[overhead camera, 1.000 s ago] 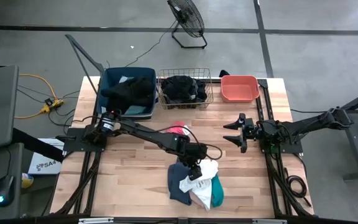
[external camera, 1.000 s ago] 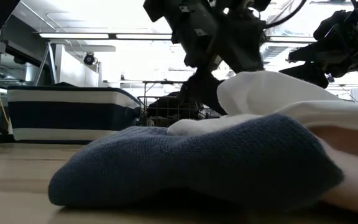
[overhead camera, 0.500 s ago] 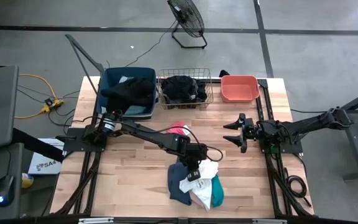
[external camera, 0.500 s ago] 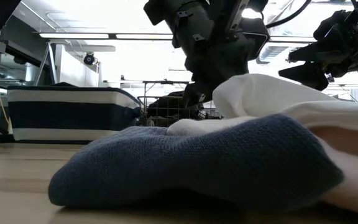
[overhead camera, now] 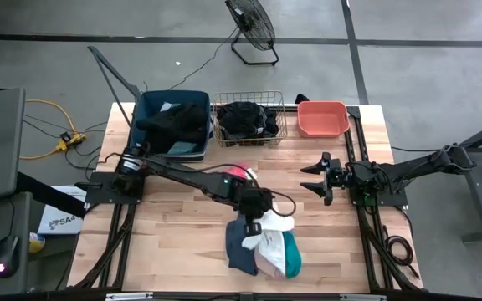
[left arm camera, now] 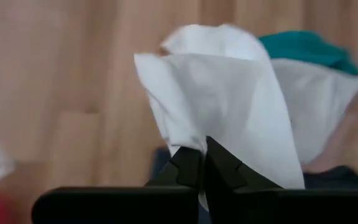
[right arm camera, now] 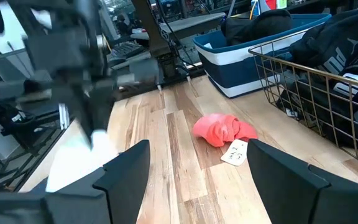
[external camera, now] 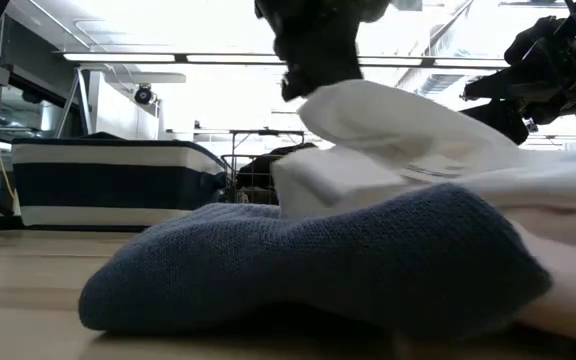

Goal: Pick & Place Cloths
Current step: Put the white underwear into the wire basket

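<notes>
Left to right: blue tub (overhead camera: 172,125), wire basket (overhead camera: 250,119) and coral tub (overhead camera: 322,119) line the table's (overhead camera: 166,242) far edge, bare wood in front. Left gripper (overhead camera: 253,219), jaws clamped on the white cloth (overhead camera: 272,232), lifts it from the pile near the front edge, apparently clear of the grey-blue cloth (external camera: 308,260). A pink cloth (right arm camera: 224,130) lies mid-table. Right gripper (overhead camera: 315,180) hovers with jaws apart. A fan (overhead camera: 252,27) stands on the grey floor beyond.

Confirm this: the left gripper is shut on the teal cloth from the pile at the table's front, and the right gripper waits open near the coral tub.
One thing is wrong: the left gripper is shut on the white cloth, not the teal cloth, which lies behind it. The left wrist view shows this. The rest stands: the pile is at the table's front and the right gripper waits open near the coral tub.
</notes>
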{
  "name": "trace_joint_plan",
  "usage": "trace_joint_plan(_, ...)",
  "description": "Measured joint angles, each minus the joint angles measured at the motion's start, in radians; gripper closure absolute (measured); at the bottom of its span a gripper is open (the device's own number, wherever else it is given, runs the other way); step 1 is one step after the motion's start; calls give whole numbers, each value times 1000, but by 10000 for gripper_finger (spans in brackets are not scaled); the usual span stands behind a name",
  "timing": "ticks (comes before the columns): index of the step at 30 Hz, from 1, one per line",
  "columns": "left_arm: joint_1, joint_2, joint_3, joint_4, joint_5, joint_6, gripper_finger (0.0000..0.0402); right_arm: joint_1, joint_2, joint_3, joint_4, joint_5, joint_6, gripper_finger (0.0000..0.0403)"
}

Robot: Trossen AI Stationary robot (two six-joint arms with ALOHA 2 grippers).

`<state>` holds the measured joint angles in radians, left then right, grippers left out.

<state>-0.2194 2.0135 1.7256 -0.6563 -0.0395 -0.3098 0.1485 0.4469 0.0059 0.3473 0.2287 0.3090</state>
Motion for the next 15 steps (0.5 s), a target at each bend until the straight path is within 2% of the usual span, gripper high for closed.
trace_joint_plan(3, -5, -44, 0, -74, -125, 46, 400, 0, 0, 0, 0, 0, 0, 143)
trace_joint_plan(10, -4, -151, 0, -177, -339, 83, 401, 0, 0, 0, 0, 0, 0, 143)
trace_joint_plan(15, -3, -218, 0, -194, -480, 201, 401, 0, 0, 0, 0, 0, 0, 143)
